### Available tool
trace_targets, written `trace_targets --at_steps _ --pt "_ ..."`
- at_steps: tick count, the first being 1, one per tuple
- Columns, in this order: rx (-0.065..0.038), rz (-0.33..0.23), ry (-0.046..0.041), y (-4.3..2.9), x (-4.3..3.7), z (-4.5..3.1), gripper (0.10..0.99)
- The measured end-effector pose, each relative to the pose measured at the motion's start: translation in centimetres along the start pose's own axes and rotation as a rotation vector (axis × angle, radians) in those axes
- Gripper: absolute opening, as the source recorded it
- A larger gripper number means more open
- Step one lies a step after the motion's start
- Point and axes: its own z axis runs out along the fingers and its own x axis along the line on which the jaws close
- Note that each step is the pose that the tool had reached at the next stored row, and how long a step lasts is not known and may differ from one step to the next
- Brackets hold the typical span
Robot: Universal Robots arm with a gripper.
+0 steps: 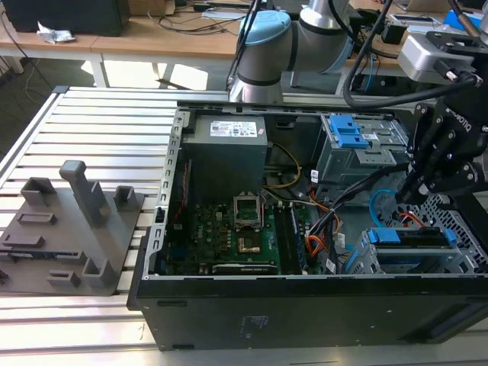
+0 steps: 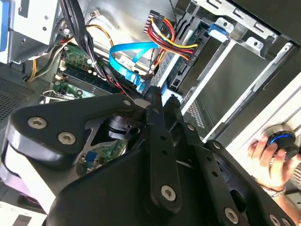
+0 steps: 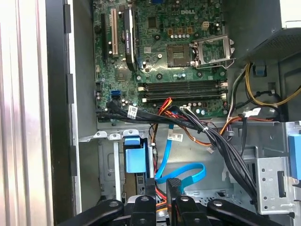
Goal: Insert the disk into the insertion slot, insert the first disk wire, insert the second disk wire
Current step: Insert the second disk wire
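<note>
The second disk wire [image 3: 162, 157] is curving in a light-blue loop beside the drive cage. Its free end is running right up to the gripper [image 3: 161, 182], which is hanging low inside the computer case [image 1: 229, 313] at the exterior view's right. I cannot tell whether the fingers are clamping the dark plug or merely standing beside it. The disk [image 1: 419, 236] is lying flat in the insertion slot [image 1: 396, 261] with its blue caddy showing at one end, so by my judgement the work is sitting at the data-cable step.

To do this well, the plug should be meeting the disk's socket square and level, pushed straight along the socket's line rather than at a slant. The flat cable is better kept untwisted, with its loop left slack. The orange-red-black wire bundle [image 2: 165, 36] is crowding the same corner and could snag the plug or get pinched, so it is worth steering clear of.

The case is holding the motherboard [image 1: 229, 229], the grey power supply [image 1: 225, 152] and, beyond the slot, a grey bay with blue latch tabs [image 1: 354, 141]. It is resting on the slatted bench [image 1: 107, 130], with a grey fixture [image 1: 72, 229] close beside it. A person's hand [image 2: 267, 151] is resting on a round knob [image 2: 281, 141] outside the case.
</note>
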Motion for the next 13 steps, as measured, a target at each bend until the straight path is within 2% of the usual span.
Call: trace_targets --at_steps 6,10,13 --pt "0.003 -0.125 0.0055 0.0 -0.01 0.04 0.239" --pt "0.004 -0.162 -0.0033 0.01 -0.19 0.21 0.239" --pt "0.005 -0.181 -0.006 0.04 -0.59 0.37 0.239"
